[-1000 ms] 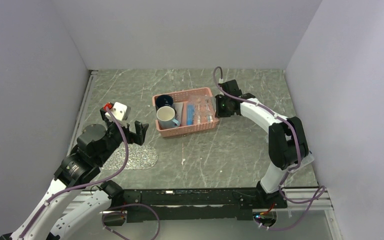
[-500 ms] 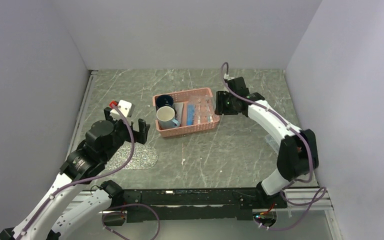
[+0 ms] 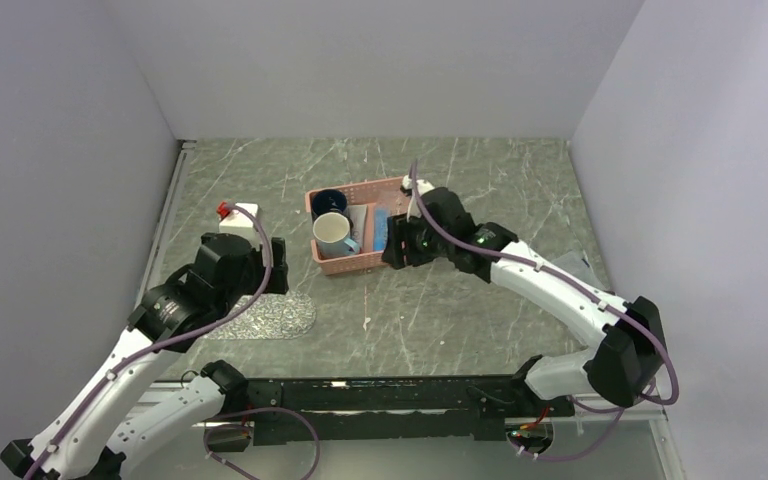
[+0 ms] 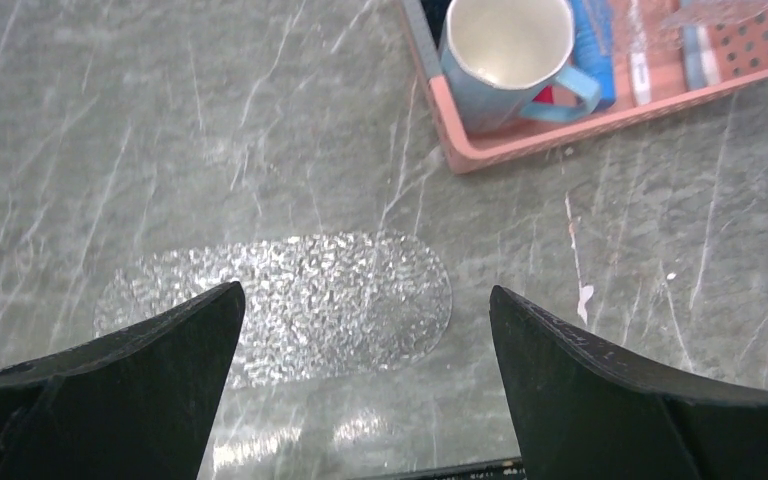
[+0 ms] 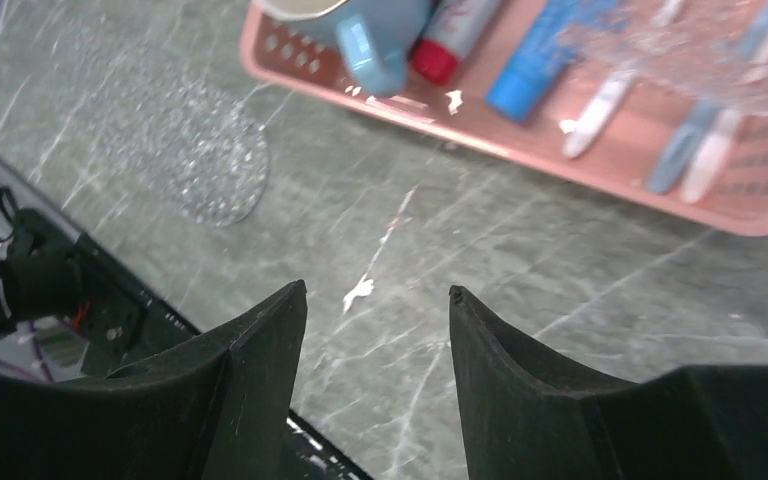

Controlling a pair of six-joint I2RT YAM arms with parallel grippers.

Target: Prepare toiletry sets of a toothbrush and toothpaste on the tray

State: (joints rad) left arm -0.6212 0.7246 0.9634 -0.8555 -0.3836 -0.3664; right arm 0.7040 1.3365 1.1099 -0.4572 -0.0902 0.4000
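Tube lettering too blurred to read, toothpaste [image 5: 548, 58], toothbrush [image 5: 600, 108] and blue mug [image 4: 508, 50] in pink basket [image 4: 580, 122], left gripper [image 4: 365, 293] spread wide above tray [image 4: 280, 300], right gripper [image 5: 377, 290] parted, empty, near basket

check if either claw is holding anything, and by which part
Nothing is held: the left claw and the right claw are both open and empty.

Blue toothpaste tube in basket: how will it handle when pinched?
Blue toothpaste tube looks small and flat: probably light, unlikely to roll. Smooth skin may slip or dent. A toothbrush lies close beside it, so that may shift.
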